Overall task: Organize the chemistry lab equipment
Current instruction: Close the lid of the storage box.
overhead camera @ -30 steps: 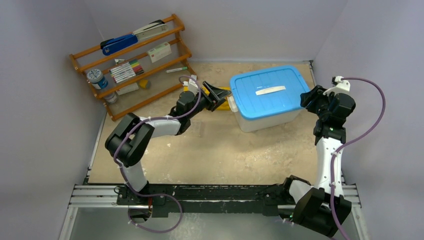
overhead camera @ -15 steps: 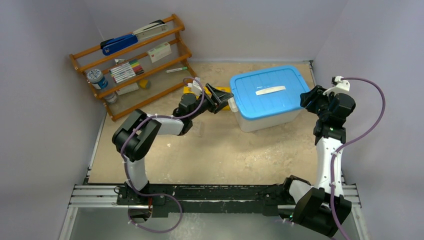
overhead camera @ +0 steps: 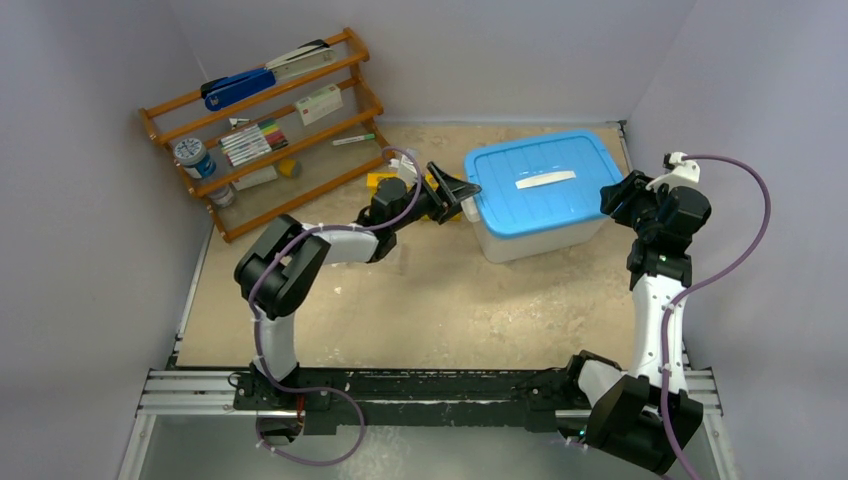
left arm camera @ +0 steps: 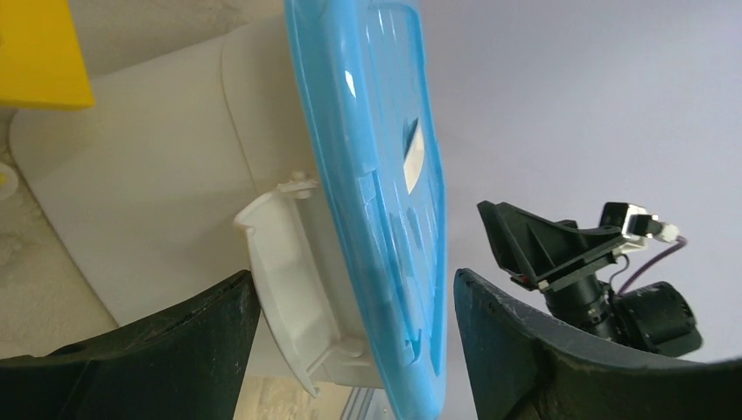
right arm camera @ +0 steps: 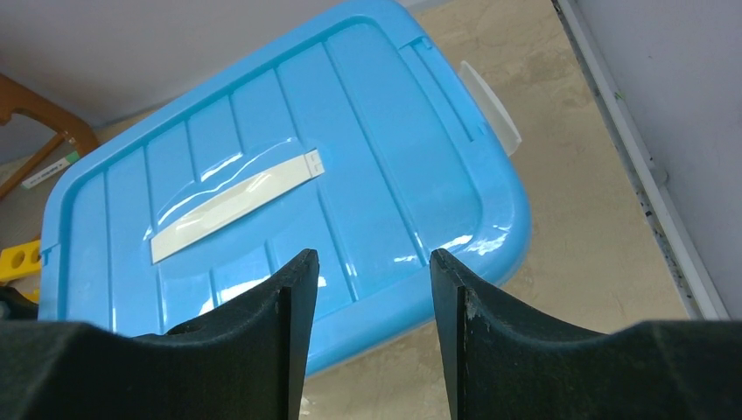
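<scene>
A yellow rack (overhead camera: pixel 383 180) lies on the table behind my left arm; a corner of this rack (left arm camera: pixel 35 52) shows in the left wrist view, and the rack (right arm camera: pixel 17 258) also peeks out past the box in the right wrist view. A clear plastic tray also lies on the table, by my left forearm. My left gripper (overhead camera: pixel 460 197) is open at the left end of a storage box, its jaws either side of the white latch (left arm camera: pixel 280 262) and the blue lid's (left arm camera: pixel 376 175) edge. My right gripper (right arm camera: pixel 367 262) hangs open above the lid's (right arm camera: pixel 262 175) near right edge, holding nothing.
The translucent box (overhead camera: pixel 530 240) with its blue lid (overhead camera: pixel 535 180) stands at the back right, a white label on top. A wooden shelf (overhead camera: pixel 270 130) with a blue stapler, markers and small boxes leans at the back left. Walls close in on both sides.
My left arm has stretched rightward, bringing its gripper up to the box's left end, with the jaws a little wider. The right arm has not moved.
</scene>
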